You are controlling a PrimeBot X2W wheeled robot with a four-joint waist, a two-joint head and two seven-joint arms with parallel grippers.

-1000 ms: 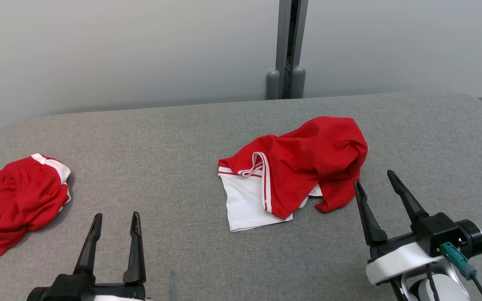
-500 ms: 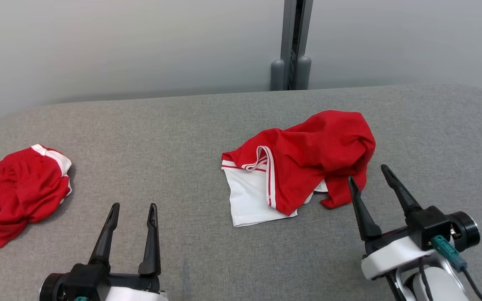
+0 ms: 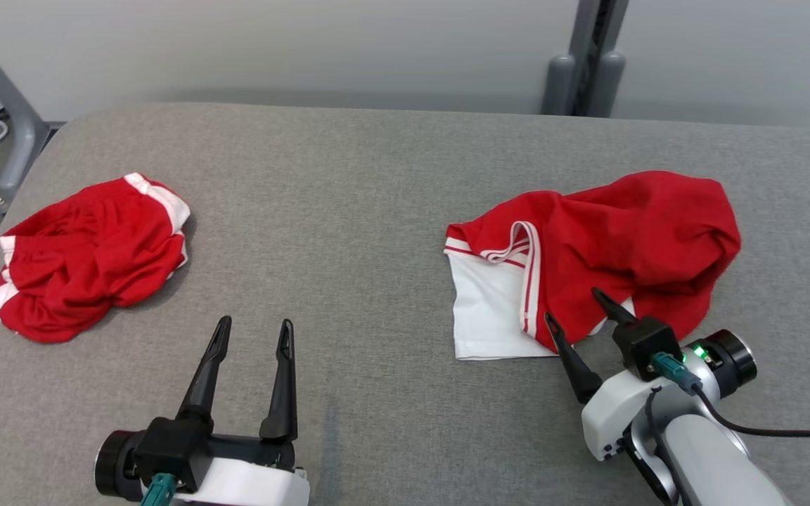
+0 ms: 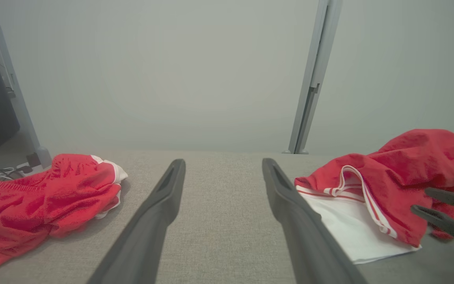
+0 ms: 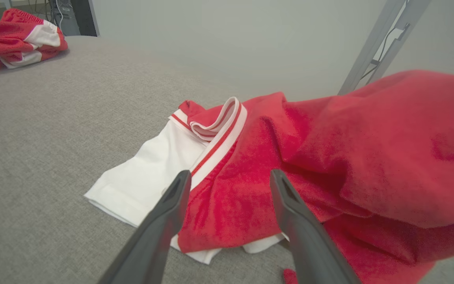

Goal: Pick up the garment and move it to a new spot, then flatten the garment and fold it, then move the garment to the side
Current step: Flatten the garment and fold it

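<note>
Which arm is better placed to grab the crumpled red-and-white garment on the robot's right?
Right. The right gripper is open, fingertips at the near edge of the red-and-white garment; the left gripper, also open, sits over grey tabletop, apart from it.

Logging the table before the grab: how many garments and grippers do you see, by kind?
Garments: 2, left garment and right garment.
Grippers: 2, left gripper and right gripper, both open.
Total: 4.
</note>
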